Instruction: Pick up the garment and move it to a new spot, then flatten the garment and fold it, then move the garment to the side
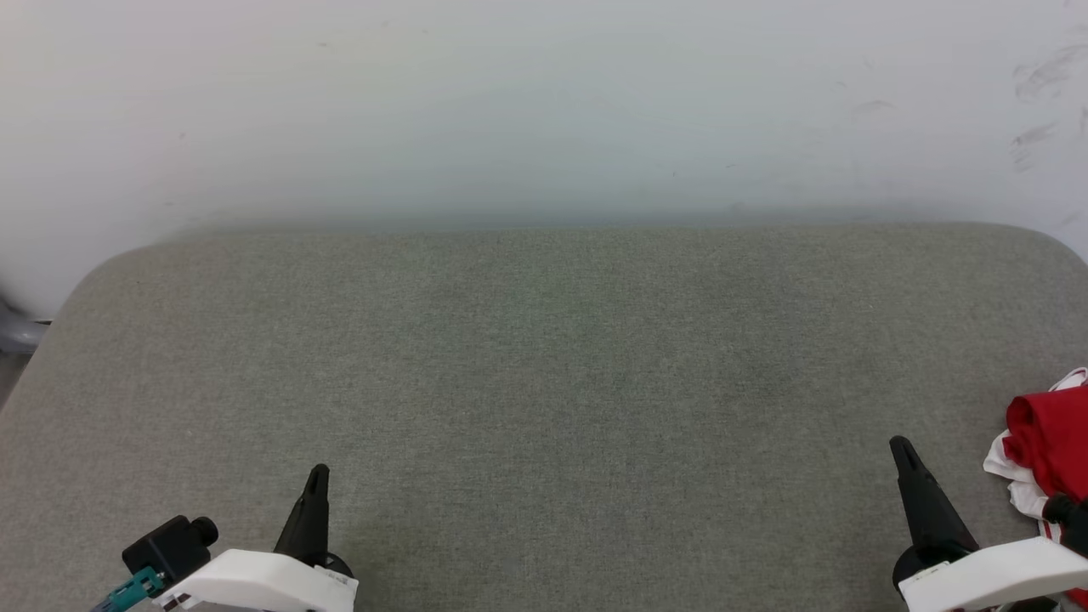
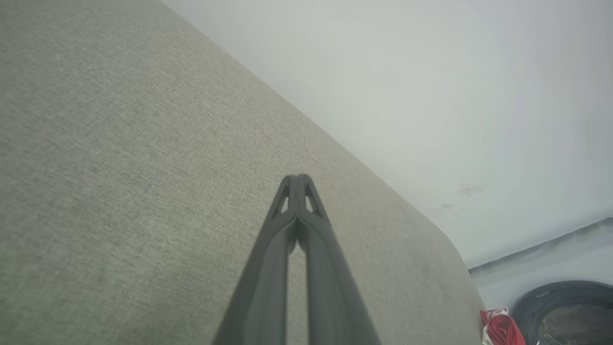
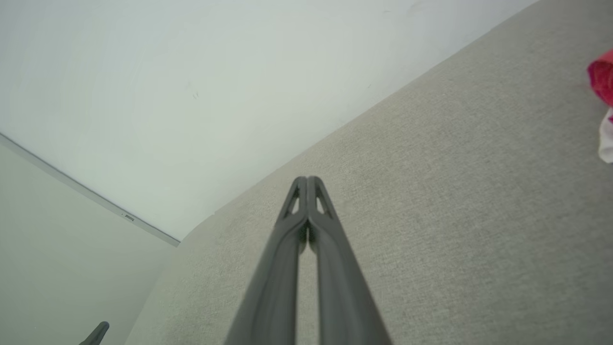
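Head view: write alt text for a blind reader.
A crumpled red-and-white garment lies on a grey padded surface at the view's right edge. The left hand and right hand point up from below, shut and empty.

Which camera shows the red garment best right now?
Head view: the garment lies bunched at the grey surface's right edge, partly cut off. Each wrist view catches a small red-and-white bit at its frame edge.
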You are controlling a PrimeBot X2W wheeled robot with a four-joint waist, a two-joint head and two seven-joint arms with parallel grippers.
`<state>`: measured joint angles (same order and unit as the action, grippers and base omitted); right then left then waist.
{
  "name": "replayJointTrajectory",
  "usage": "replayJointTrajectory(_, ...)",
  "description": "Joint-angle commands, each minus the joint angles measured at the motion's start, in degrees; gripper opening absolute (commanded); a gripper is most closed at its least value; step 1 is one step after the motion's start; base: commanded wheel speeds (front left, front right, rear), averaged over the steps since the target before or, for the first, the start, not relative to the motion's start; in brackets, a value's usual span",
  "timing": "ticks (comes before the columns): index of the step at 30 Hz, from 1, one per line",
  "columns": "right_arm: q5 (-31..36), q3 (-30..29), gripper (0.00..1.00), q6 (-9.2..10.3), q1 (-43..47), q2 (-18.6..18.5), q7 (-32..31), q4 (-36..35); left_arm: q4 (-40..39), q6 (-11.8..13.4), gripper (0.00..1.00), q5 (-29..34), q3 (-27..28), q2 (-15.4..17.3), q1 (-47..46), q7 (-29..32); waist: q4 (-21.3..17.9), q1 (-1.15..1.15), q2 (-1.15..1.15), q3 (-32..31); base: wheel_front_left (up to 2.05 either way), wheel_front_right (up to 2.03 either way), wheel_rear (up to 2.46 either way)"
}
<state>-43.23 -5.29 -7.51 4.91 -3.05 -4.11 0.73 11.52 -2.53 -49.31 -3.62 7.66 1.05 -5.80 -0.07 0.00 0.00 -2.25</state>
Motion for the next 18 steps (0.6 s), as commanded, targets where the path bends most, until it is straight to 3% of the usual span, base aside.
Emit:
replayJointTrajectory(1, -2.34, -0.05, 0.0, 0.0, -1.72, -0.43, -0.14, 0.01, -0.42, -0.43, 0.0, -2.01, 0.62, -0.12, -1.66, 0.45, 0.0, 0.0, 0.0, 0.05, 0.0, 0.0, 0.0)
replayJointTrajectory(18, -14.78, -0.16, 0.0, 0.01, -4.34, -0.48, -0.55, 3.48, 0.31, -1.65, 0.0, -12.73, 3.21, -1.38, -3.32, 3.58, 0.02, 0.0, 0.0, 0.51, 0.0, 0.0, 0.0)
